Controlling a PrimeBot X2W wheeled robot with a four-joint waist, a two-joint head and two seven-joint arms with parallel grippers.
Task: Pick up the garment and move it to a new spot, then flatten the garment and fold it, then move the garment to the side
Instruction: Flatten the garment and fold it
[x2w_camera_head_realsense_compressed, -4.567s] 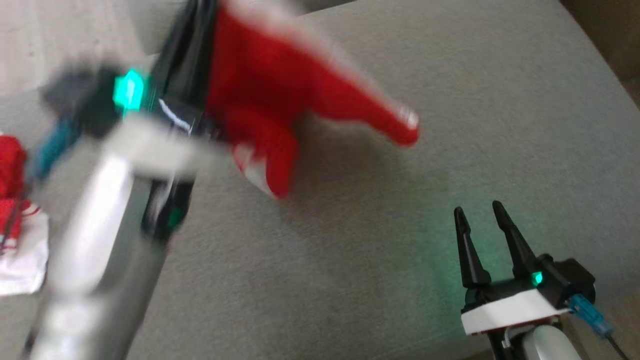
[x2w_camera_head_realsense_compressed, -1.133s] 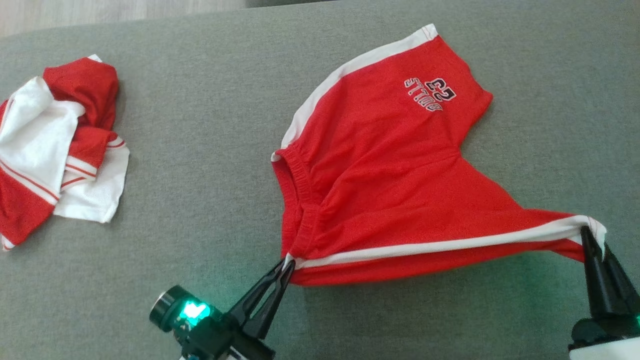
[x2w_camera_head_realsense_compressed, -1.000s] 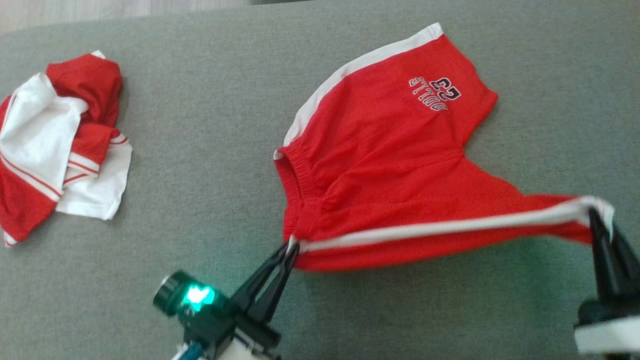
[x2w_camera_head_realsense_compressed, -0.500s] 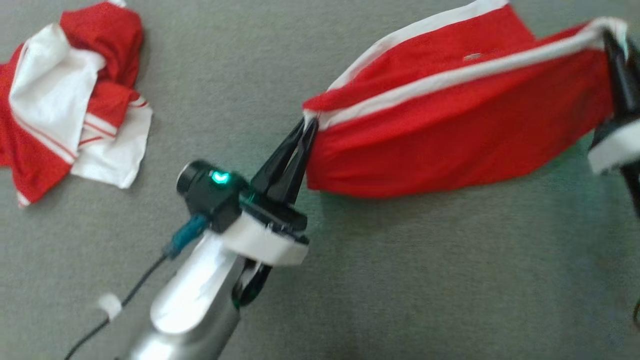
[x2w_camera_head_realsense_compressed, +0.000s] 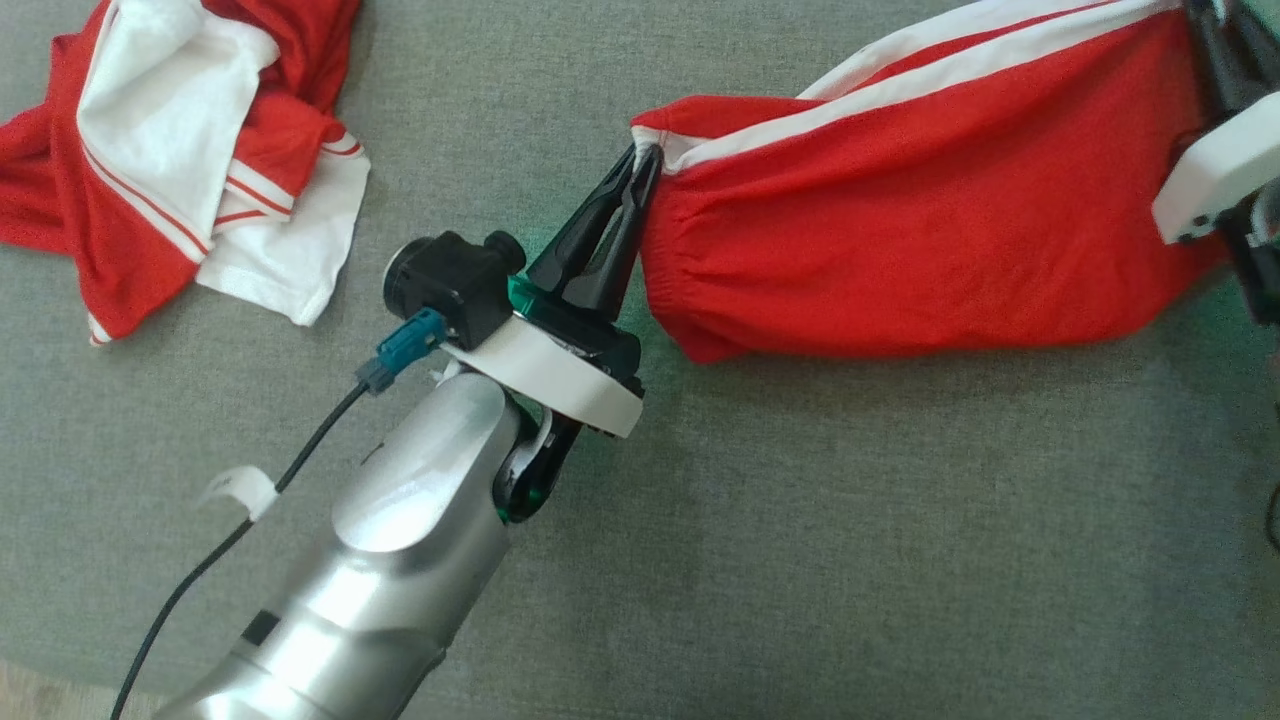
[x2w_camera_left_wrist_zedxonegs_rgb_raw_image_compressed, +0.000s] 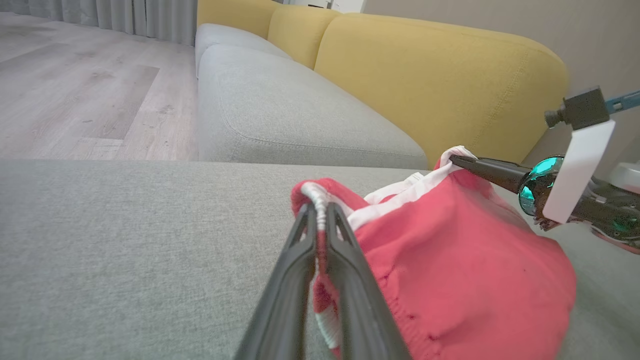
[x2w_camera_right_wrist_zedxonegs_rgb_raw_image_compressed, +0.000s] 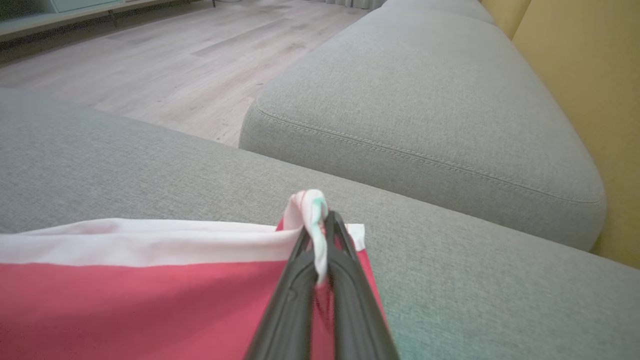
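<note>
Garment (x2w_camera_head_realsense_compressed: 900, 230) taut left to right, its left corner pinched in the closed left gripper (x2w_camera_head_realsense_compressed: 646, 158), right corner in the closed right gripper (x2w_camera_right_wrist_zedxonegs_rgb_raw_image_compressed: 322, 220), slack sagging nearward.

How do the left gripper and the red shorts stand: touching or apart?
Touching. The left wrist view shows the left gripper shut on a corner of the red shorts.

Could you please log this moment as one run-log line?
left pincer: shut on garment corner | right pincer: shut on opposite corner | garment: stretched between both pincers
</note>
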